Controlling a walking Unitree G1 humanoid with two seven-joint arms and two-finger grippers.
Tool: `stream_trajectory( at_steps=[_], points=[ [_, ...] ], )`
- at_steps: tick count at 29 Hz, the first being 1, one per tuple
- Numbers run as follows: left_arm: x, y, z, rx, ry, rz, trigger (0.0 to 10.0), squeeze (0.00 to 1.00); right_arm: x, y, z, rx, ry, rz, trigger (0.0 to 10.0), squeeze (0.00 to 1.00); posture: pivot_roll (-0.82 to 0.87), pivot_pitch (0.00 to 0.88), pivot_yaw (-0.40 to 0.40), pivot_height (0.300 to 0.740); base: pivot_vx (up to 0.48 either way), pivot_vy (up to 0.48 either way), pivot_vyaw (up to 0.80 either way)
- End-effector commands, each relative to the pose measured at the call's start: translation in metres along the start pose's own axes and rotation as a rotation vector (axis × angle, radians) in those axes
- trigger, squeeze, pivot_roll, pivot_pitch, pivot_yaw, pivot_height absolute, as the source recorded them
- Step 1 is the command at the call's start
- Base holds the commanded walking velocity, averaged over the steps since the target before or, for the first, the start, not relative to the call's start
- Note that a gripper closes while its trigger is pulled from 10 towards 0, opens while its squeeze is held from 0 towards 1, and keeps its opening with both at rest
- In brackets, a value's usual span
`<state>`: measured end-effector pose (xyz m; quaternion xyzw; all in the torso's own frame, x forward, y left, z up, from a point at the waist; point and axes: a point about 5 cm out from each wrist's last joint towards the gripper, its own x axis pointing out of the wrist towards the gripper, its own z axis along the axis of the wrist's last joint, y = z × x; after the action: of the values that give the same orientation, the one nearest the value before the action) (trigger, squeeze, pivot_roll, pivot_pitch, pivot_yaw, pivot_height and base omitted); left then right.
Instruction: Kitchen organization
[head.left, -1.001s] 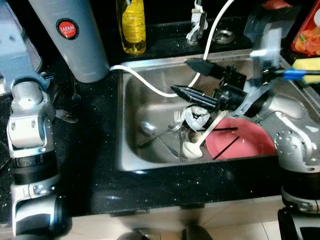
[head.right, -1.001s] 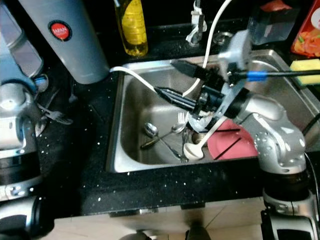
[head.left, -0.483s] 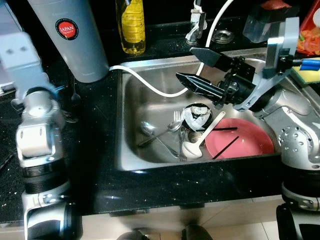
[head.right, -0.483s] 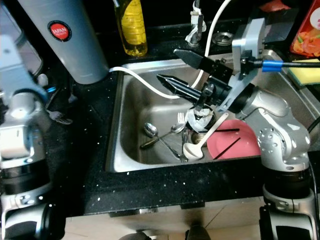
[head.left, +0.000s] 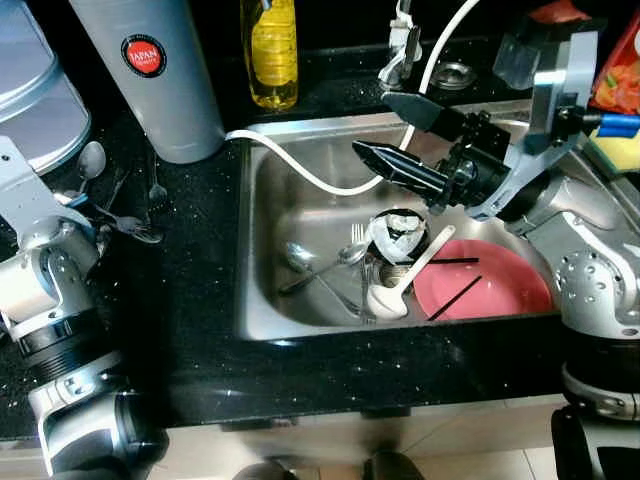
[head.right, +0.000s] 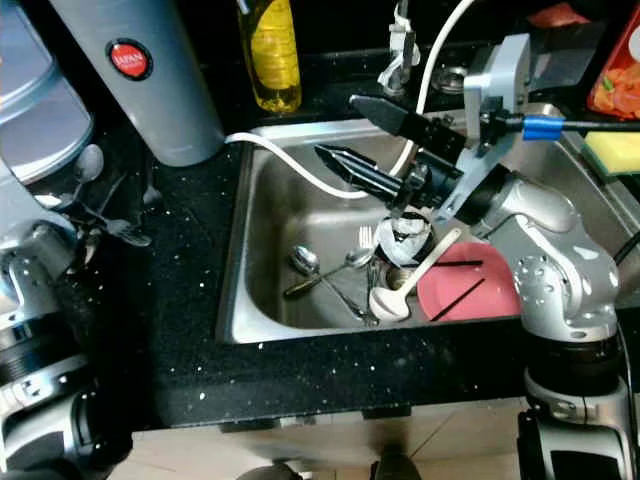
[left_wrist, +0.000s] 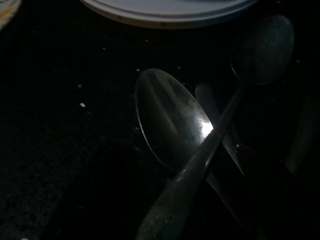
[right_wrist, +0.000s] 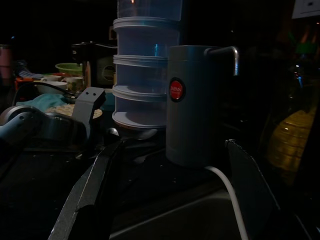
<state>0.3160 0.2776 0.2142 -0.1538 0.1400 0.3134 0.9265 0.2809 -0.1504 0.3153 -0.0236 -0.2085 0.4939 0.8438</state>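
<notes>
Left of the sink (head.left: 262, 300), spoons (head.left: 95, 165) lie on the worktop (head.left: 190, 300). In the sink, cutlery (head.left: 335, 265) lies below the right tool (head.left: 392, 135), spread and empty, the nearer arm; left tool's state unclear.

One pink plate (head.left: 495, 285), one yellow bottle (head.left: 272, 52)

The right gripper (head.right: 352, 130) is held open above the sink (head.right: 262, 300), where spoons (head.right: 310, 266) and a pink plate (head.right: 470, 290) lie.
</notes>
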Motion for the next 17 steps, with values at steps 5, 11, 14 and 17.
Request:
stream_trajectory(
  at_steps=[5,11,14,17],
  points=[
    [0.006,-0.008,-0.010,-0.007,0.126,-0.108,10.0,1.00,0.000,-0.004,0.002,-0.013,-0.012,-0.030,10.0,0.00,-0.05,0.094,0.099,0.740,0.000,0.000,0.00],
    [0.017,-0.006,-0.033,-0.034,0.265,-0.086,10.0,0.00,0.002,-0.005,0.002,-0.011,-0.018,-0.039,10.0,0.00,-0.05,0.097,0.100,0.740,0.000,0.000,0.00],
    [0.017,-0.006,-0.041,0.041,0.288,-0.098,10.0,0.00,0.002,-0.005,0.002,-0.013,-0.021,-0.045,10.0,0.00,-0.05,0.098,0.102,0.740,0.000,0.000,0.00],
    [0.018,0.003,-0.052,0.087,0.303,-0.049,2.4,0.00,0.001,-0.006,0.003,-0.015,-0.025,-0.058,10.0,0.00,-0.05,0.102,0.111,0.740,0.000,0.000,0.00]
  ],
)
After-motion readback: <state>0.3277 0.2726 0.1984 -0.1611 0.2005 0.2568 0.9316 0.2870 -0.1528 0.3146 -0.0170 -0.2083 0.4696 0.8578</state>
